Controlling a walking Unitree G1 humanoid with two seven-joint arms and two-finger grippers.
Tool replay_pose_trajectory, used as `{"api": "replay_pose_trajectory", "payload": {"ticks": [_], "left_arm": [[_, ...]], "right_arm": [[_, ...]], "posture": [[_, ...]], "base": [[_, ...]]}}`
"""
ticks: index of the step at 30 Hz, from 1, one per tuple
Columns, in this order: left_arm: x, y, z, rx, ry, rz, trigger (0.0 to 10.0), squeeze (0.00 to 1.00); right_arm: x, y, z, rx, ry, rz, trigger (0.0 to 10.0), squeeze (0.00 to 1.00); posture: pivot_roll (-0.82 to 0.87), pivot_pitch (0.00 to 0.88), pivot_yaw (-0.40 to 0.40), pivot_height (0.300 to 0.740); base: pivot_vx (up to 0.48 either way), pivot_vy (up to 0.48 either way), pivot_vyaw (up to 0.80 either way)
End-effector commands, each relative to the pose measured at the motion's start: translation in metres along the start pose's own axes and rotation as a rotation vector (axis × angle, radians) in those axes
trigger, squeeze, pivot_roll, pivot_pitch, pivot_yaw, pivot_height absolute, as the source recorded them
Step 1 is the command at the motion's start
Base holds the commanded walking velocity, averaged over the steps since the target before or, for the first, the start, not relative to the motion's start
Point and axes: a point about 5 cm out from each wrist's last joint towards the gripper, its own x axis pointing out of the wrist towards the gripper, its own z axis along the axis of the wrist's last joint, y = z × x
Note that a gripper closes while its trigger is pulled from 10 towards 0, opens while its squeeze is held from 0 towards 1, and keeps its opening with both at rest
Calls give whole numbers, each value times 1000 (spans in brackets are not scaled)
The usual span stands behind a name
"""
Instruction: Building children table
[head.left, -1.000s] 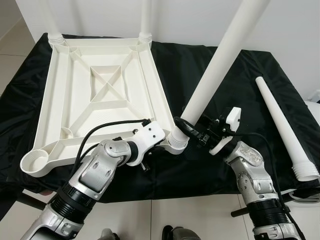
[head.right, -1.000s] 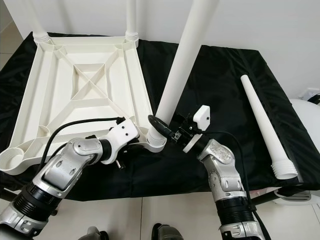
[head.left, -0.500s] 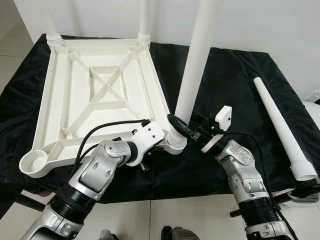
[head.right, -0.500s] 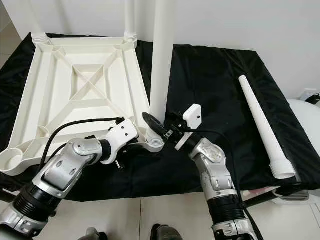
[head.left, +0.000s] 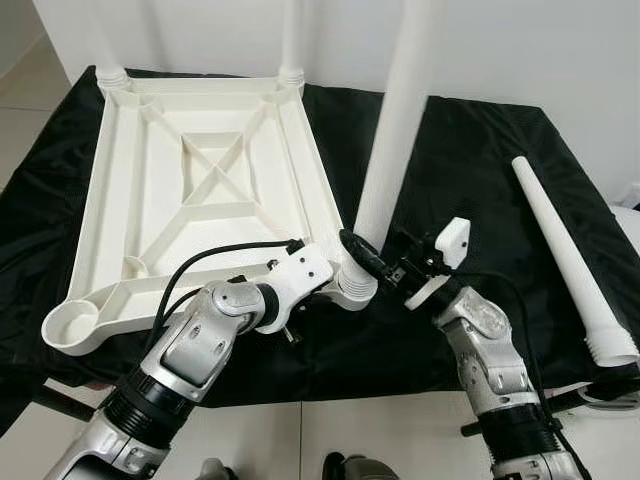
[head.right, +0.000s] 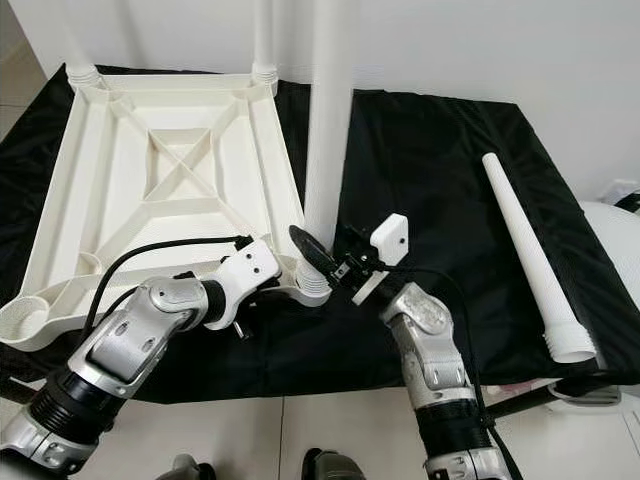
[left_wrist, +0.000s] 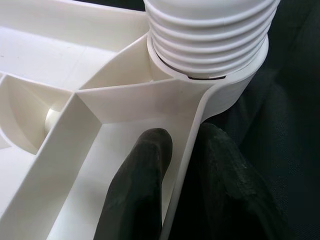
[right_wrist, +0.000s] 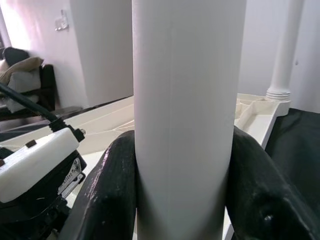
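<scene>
The white table top (head.left: 108, 190) lies upside down on a black cloth, with a leg standing in each far corner. A third white leg (head.left: 395, 130) stands nearly upright, its threaded end (left_wrist: 210, 25) set in the near right corner socket (left_wrist: 220, 80). My right gripper (head.left: 362, 252) is shut on this leg just above the socket, a finger (right_wrist: 112, 190) on each side of it. My left gripper (left_wrist: 182, 145) is shut on the table top's rim right beside that socket, one finger (left_wrist: 145, 165) inside the rim and the other outside.
A fourth leg (head.left: 565, 250) lies loose on the cloth at the right, wide end toward me. The near left corner socket (head.left: 70, 322) holds nothing. The black cloth (head.left: 470, 160) covers the whole support, and tiled floor shows below its front edge.
The leg in my right gripper swung from a strong rightward tilt to nearly upright in its socket. My right gripper shifted a little left with it. The left gripper stayed on the rim.
</scene>
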Motion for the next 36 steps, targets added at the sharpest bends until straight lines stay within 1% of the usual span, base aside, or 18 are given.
{"api": "replay_pose_trajectory", "payload": {"ticks": [1, 4, 7, 19, 24, 36], "left_arm": [[-3, -5, 24, 42, -108, 7, 10000, 0], [-3, -7, 25, 25, -115, 13, 10000, 0], [-2, -8, 26, 15, -117, 19, 10000, 0], [0, -8, 28, -2, -125, 34, 10000, 0], [2, -6, 30, -22, -125, 72, 10000, 0], [2, -3, 33, -63, -138, 111, 10000, 0]], "right_arm": [[-39, 0, -53, 125, 268, -140, 10000, 0], [-41, 0, -51, 130, 250, -191, 10000, 0], [-41, 2, -51, 130, 243, -205, 10000, 0], [-37, 10, -51, 124, 246, -210, 10000, 0], [-38, 17, -52, 120, 249, -230, 10000, 0], [-41, 19, -49, 115, 239, -266, 10000, 0]], "posture": [[-60, 145, -45, 740], [-59, 143, -42, 740], [-59, 141, -41, 740], [-61, 135, -45, 740], [-64, 132, -45, 740], [-67, 144, -40, 740]], "base": [[0, 0, 0], [0, 0, 0], [0, 0, 0], [0, 0, 0], [0, 0, 0], [0, 0, 0]]}}
